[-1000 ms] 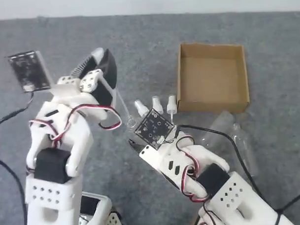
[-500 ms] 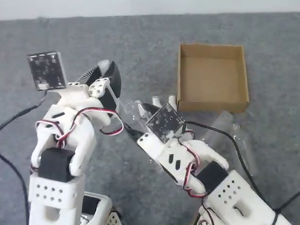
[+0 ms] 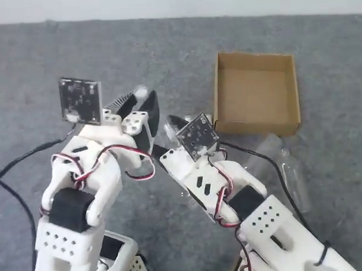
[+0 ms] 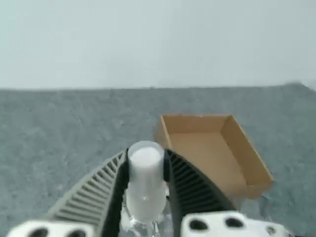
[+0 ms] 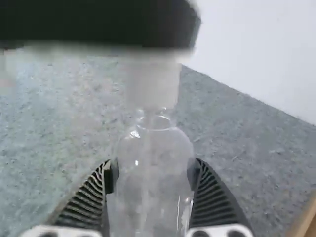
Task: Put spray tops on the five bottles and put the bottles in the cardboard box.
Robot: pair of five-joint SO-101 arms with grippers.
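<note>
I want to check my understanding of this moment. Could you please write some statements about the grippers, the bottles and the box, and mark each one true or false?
1. The left gripper is shut on a white spray top. True.
2. The right gripper is open and holds nothing. False: it is shut on a clear bottle.
3. The cardboard box holds two bottles. False: nothing lies in it.
4. Some loose bottles lie outside the box, near it. True.
</note>
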